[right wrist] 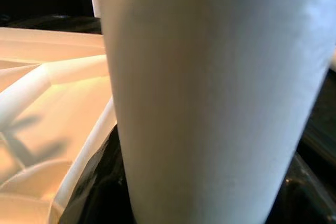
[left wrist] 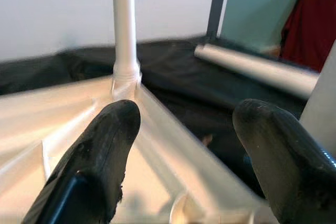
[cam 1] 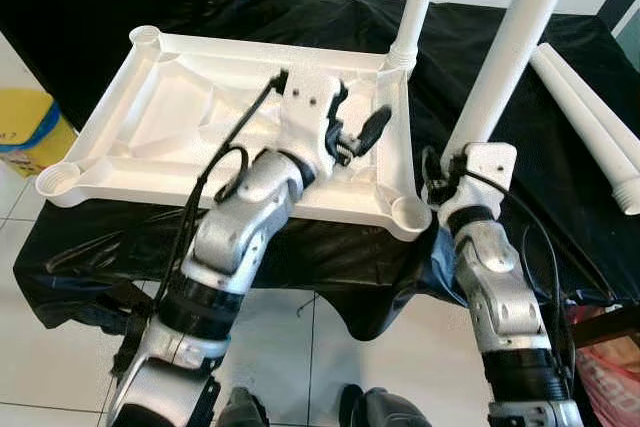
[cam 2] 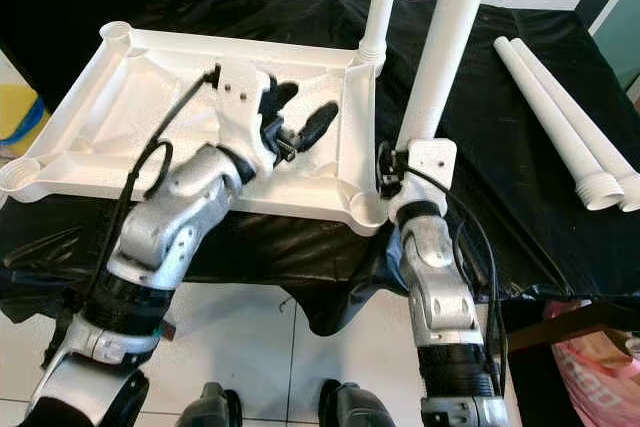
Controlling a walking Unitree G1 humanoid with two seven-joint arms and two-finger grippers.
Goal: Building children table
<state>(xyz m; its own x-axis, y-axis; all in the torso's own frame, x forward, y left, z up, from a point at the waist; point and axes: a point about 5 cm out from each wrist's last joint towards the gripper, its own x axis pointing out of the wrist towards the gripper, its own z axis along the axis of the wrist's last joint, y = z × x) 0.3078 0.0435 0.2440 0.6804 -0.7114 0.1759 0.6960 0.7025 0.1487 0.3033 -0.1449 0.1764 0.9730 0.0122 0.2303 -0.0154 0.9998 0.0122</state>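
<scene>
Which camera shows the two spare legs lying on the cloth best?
The right eye view: both spare legs lie whole, side by side. The left eye view cuts them at its edge, and the left wrist view shows one blurred length.

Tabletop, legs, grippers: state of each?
Tabletop: upside down on black cloth.
Far leg: upright in corner socket.
Held leg: in right gripper, not socketed.
Spare legs: lying on cloth.
Near socket: empty.
Left gripper: open over tabletop.
</scene>
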